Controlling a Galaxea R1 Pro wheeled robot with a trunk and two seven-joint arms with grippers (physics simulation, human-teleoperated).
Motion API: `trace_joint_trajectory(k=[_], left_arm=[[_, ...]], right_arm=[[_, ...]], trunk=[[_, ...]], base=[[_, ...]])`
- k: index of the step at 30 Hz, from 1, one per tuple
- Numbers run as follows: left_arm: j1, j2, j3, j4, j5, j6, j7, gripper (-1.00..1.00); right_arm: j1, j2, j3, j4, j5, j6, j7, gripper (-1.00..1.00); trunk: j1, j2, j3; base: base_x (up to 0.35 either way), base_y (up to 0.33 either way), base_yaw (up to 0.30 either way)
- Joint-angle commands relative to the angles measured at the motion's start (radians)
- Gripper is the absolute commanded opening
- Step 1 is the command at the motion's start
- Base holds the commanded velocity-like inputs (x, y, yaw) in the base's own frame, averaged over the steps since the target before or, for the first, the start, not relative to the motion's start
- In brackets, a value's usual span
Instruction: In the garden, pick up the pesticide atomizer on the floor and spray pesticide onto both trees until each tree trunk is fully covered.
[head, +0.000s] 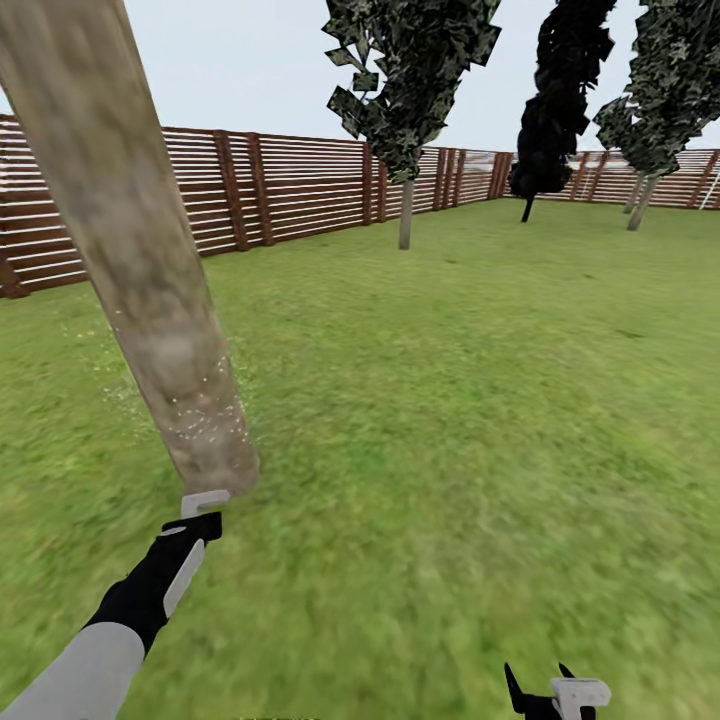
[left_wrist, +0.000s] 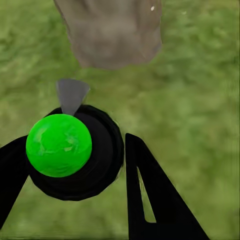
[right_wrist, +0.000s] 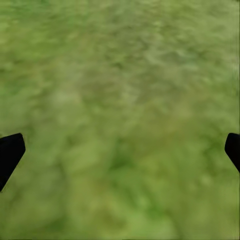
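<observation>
The left gripper (left_wrist: 75, 165) is clamped on the pesticide atomizer (left_wrist: 75, 155), aimed at the near tree trunk (head: 150, 290) — white specks dot its base, so spraying looks underway. The other trees stand well apart, apparently untreated. The right gripper (right_wrist: 120, 150) hangs open over grass (right_wrist: 120, 75).

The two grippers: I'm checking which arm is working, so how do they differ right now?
The left gripper is shut on a black bottle with a green top, aimed at the near tree trunk; the right gripper is open and empty. The left reaches forward; the right hangs low over grass. Both have black fingers.
</observation>
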Motion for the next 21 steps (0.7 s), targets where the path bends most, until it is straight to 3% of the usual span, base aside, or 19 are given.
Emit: trace_joint_trajectory(k=[1, 14, 21], left_arm=[[0.0, 0.0, 0.004, 0.0, 0.0, 0.0, 0.001, -1.0], [0.0, 0.001, 0.005, -0.001, 0.0, -0.001, -0.004, -1.0], [-0.017, -0.008, -0.004, -0.077, 0.0, 0.015, -0.011, -1.0]], right_arm=[[0.0, 0.0, 0.0, 0.0, 0.0, 0.0, 0.0, 1.0], [0.0, 0.0, -0.001, 0.0, -0.001, 0.0, 0.0, 1.0], [0.0, 0.0, 0.0, 0.0, -0.001, 0.0, 0.0, 1.0]], trunk=[[0.0, 0.0, 0.0], [0.0, 0.0, 0.0], [0.0, 0.0, 0.0]], base=[[0.0, -0.002, 0.277], [-0.016, 0.113, 0.039], [-0.104, 0.008, 0.0]])
